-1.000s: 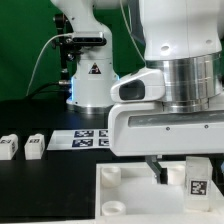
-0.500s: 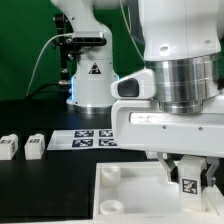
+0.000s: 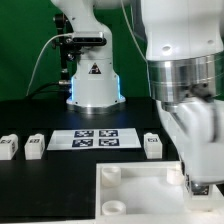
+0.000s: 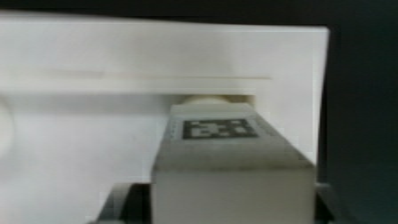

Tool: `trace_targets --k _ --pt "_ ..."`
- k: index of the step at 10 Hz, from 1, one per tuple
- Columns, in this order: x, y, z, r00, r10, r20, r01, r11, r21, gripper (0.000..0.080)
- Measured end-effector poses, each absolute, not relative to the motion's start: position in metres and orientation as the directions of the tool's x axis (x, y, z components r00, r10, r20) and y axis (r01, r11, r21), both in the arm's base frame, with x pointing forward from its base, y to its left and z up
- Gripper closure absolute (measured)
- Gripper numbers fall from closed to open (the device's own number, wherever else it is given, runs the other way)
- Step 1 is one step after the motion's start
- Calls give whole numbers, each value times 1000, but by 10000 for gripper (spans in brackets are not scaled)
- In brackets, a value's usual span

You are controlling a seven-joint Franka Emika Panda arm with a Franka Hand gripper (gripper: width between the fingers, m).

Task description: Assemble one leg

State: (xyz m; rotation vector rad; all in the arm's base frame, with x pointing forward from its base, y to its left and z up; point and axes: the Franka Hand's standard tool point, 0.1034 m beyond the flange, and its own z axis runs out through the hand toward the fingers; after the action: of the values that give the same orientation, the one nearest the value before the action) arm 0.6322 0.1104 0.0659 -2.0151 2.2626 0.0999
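In the wrist view my gripper (image 4: 224,206) is shut on the leg (image 4: 222,165), a white square post with its marker tag facing the camera. The leg's far end rests at a round socket near the edge of the big white panel (image 4: 98,110). In the exterior view the gripper (image 3: 198,181) is low over the panel's (image 3: 135,197) corner on the exterior view's right. Only a small part of the held leg (image 3: 196,187) shows there, under the hand.
Two loose legs (image 3: 8,147) (image 3: 35,146) lie on the black table at the exterior view's left. A third (image 3: 152,145) lies behind the panel. The marker board (image 3: 95,138) lies between them. The robot's base (image 3: 92,85) stands behind.
The hand has turned in place, with the leg still at the panel's corner. The loose leg behind the panel has come into view.
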Motion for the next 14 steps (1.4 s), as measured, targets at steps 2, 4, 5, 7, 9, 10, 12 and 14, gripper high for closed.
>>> trace_targets --k 2,4,5,7,9,10,12,14 --pt "632 110 66 -275 -951 -141 -961 277 3 508" --pt "631 110 65 -291 -946 -140 -956 293 4 508" --pt "631 110 65 -291 -947 -140 -956 293 4 390" --pt "631 111 65 -207 -969 -138 -978 210 -8 224" --pt "630 122 65 39 -991 -131 -998 -33 -48 165" --pt "631 123 66 233 -966 -114 -972 -226 -70 154" --pt "631 120 65 394 -914 -98 -918 -386 -88 151" --pt "631 119 65 536 -840 -82 -843 -528 -102 151"
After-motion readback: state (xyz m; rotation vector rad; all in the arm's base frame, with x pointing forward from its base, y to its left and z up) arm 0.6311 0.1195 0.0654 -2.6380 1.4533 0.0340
